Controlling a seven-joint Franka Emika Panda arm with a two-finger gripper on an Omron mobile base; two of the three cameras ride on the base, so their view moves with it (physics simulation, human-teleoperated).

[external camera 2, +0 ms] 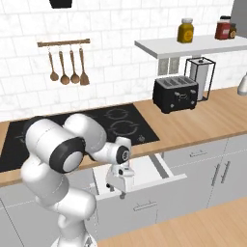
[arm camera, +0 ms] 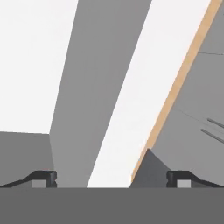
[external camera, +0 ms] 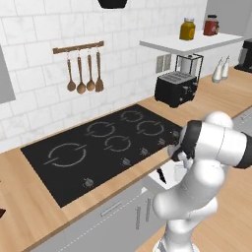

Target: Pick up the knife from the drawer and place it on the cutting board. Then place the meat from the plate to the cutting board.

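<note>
The drawer (external camera 2: pixel 166 181) stands pulled out below the hob, its white interior (external camera: pixel 168 173) showing. A small dark knife (external camera: pixel 161 175) lies in its left part, seen from the left base. My gripper (external camera 2: pixel 120 192) hangs point-down over the drawer's front left corner, close to the knife. In the hand view the gripper (arm camera: pixel 111 179) is open, its fingertips (arm camera: pixel 43 178) wide apart with nothing between them, above the drawer's white floor and a grey wall. A dark reddish-brown corner (external camera: pixel 1 213) at the counter's left edge may be the cutting board. The meat and plate are out of view.
A black hob (external camera: pixel 106 142) fills the counter above the drawer. A black toaster (external camera 2: pixel 175 93) and a wire paper-towel holder (external camera 2: pixel 201 77) stand to the right, jars (external camera 2: pixel 185 30) on a white shelf above. Wooden utensils (external camera: pixel 84 74) hang on the wall. Closed drawers (external camera 2: pixel 200 154) lie right.
</note>
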